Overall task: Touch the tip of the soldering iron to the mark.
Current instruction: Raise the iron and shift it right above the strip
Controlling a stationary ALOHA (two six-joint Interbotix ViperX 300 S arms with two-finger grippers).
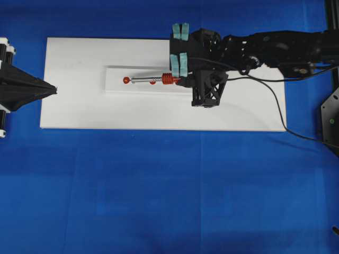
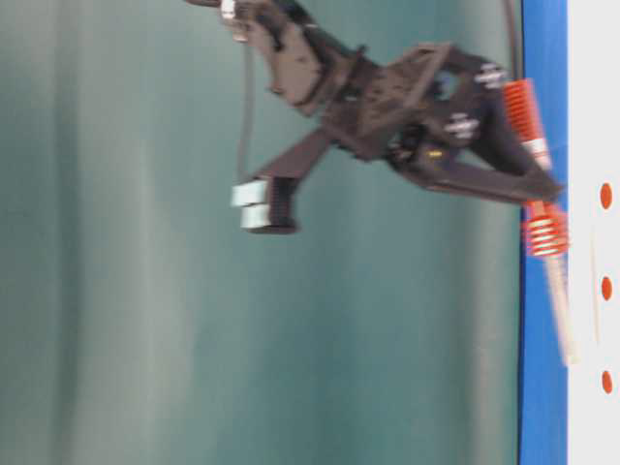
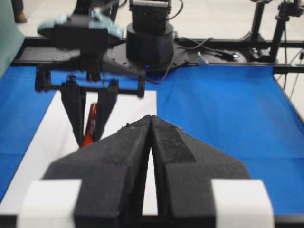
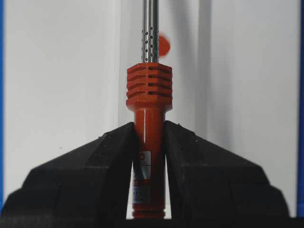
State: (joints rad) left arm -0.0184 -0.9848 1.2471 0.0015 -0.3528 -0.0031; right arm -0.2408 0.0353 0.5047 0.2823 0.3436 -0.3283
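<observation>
Overhead exterior view: right gripper (image 1: 183, 80) is reaching in from the right over the white board (image 1: 79, 111), clamping the soldering iron (image 1: 159, 80) by its red-orange handle. Shaft is lying along the raised white strip (image 1: 116, 87), pointing left, tip sitting near the leftmost red dot (image 1: 126, 80). The middle dot is peeking out just under the shaft, partly covered by it, so the iron itself is blocking a clean look at the dot. Third dot is hiding under the gripper body. Black cord (image 1: 275, 100) is trailing off the right side across the board and onto the blue table cover (image 1: 159, 190).

Left gripper (image 1: 50, 90) is sitting at the left board edge, well apart from the strip, fingers pressed together with nothing between them; left wrist view is showing the same, pads (image 3: 128, 156) meeting along a thin seam.

Right wrist view: jaws are pinching the handle below the ribbed collar (image 4: 149, 88), perforated metal shaft running up out of frame, one red dot showing right beside it.

Table-level view is blurry: iron is angling down toward the strip, three dots visible, cannot tell whether the tip is touching anything.
</observation>
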